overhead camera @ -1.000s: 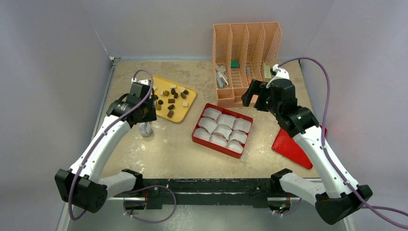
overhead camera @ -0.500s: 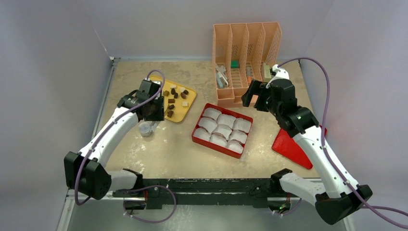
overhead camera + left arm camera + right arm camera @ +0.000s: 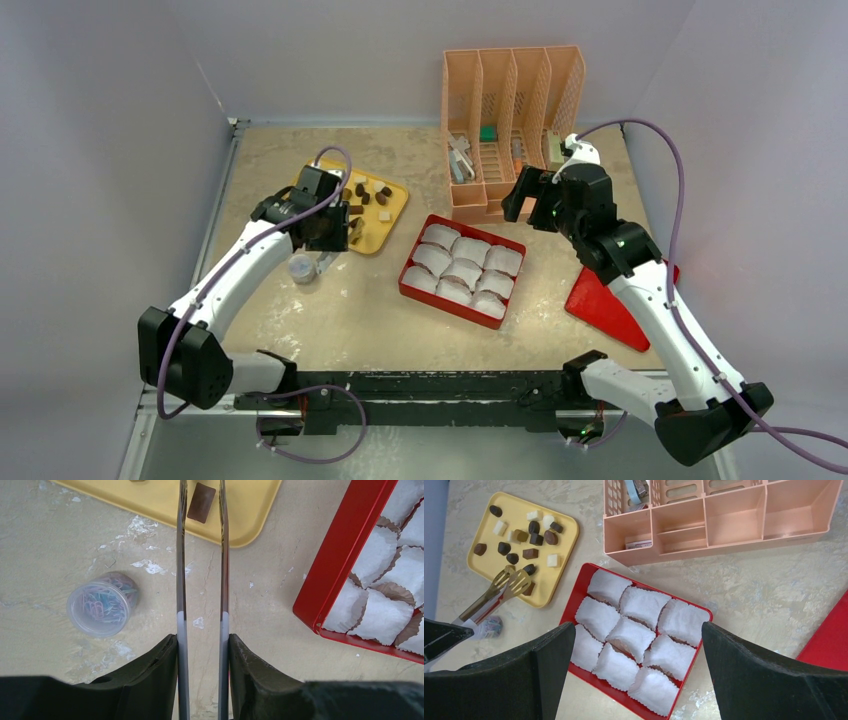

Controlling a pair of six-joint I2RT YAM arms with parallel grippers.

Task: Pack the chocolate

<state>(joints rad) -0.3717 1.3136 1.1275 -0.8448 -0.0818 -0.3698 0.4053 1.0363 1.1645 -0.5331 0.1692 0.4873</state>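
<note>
Tongs (image 3: 181, 580) in left claw (image 3: 202, 652) newly astride chocolate (image 3: 201, 509)

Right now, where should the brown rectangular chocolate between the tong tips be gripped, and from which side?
Pinch the brown chocolate across its two long flat sides, coming down from above. It lies flat on the yellow tray with bare tray on both sides, and its long sides run nearly parallel to the blades of the tongs in the left claw, which straddle it in the wrist view.

A lab test cell, by its look: blank grey walls (image 3: 110, 150) closing in one scuffed, paint-flecked worktable (image 3: 350, 320).
</note>
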